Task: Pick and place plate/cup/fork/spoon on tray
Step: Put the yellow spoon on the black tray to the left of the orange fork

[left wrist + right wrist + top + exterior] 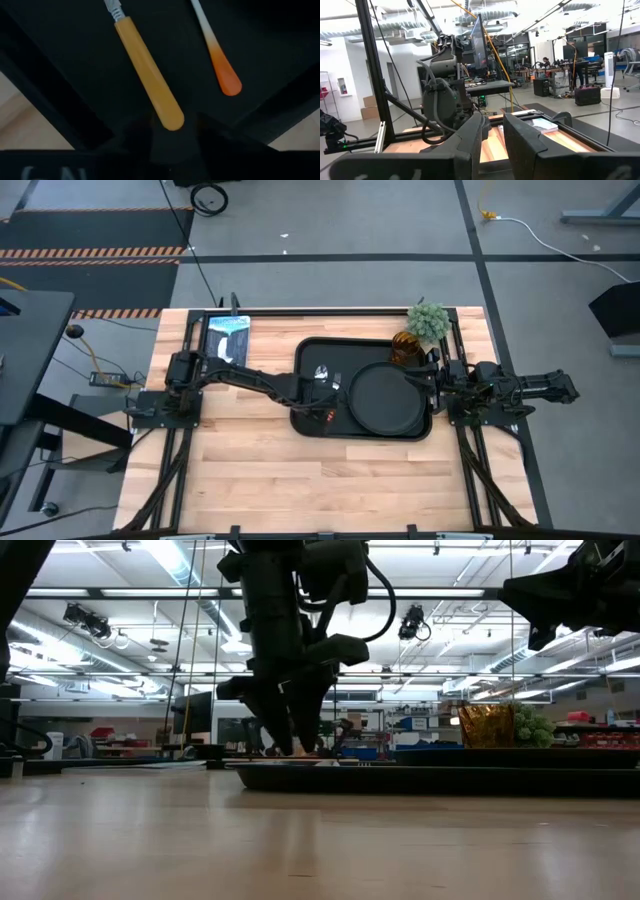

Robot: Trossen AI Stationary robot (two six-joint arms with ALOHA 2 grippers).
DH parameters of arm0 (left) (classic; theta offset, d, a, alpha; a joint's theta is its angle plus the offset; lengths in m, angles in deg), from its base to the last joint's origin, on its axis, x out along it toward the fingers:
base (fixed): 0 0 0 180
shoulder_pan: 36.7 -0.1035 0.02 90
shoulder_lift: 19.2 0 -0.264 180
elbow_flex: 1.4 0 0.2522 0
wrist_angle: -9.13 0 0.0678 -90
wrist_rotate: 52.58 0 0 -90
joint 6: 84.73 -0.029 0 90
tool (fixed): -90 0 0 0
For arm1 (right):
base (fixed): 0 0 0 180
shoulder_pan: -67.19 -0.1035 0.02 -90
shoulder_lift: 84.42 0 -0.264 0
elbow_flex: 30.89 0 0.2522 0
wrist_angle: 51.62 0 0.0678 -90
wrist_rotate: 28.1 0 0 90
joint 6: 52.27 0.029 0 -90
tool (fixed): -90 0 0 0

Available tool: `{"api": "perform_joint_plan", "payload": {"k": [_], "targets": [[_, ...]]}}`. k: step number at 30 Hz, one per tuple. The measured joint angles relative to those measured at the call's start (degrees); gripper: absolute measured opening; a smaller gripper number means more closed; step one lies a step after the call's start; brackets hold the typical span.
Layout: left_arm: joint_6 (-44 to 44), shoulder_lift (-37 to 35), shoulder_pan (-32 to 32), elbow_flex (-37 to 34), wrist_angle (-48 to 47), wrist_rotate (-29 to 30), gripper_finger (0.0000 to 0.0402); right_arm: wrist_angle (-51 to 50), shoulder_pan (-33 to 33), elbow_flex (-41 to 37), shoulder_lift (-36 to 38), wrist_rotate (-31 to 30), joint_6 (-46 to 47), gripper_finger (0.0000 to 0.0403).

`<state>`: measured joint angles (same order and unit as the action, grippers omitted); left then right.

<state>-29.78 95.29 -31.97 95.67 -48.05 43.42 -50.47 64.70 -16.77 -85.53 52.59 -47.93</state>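
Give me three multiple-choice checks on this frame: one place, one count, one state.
1. Where is the plate?
A) on the tray's right half
B) on bare wood
C) under the plant
2. How many orange handles lie in the left wrist view?
A) one
B) two
C) four
3. How are the left gripper's jaws?
A) shut on the cup
B) open astride a handle's end
C) out of view

Key:
1. A: the plate lies inside the tray's rim.
2. B: a yellow-orange handle and a redder handle.
3. B: one jaw shows on each side of the yellow-orange handle's tip.
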Motion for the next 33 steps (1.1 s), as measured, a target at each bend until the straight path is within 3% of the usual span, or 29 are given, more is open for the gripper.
{"api": "perform_joint_plan", "payload": {"k": [9, 33], "targets": [[0.4, 0.5, 0.1, -0.1, 0.5, 0.0, 0.0191, 0.0, 0.0, 0.0, 0.0, 0.0, 0.0, 0.0088], [-1.6, 4.1, -0.1, -0.2, 3.1, -3.4, 0.0192, 1.5, 0.0, 0.0, 0.0, 0.0, 0.0, 0.0088]]}}
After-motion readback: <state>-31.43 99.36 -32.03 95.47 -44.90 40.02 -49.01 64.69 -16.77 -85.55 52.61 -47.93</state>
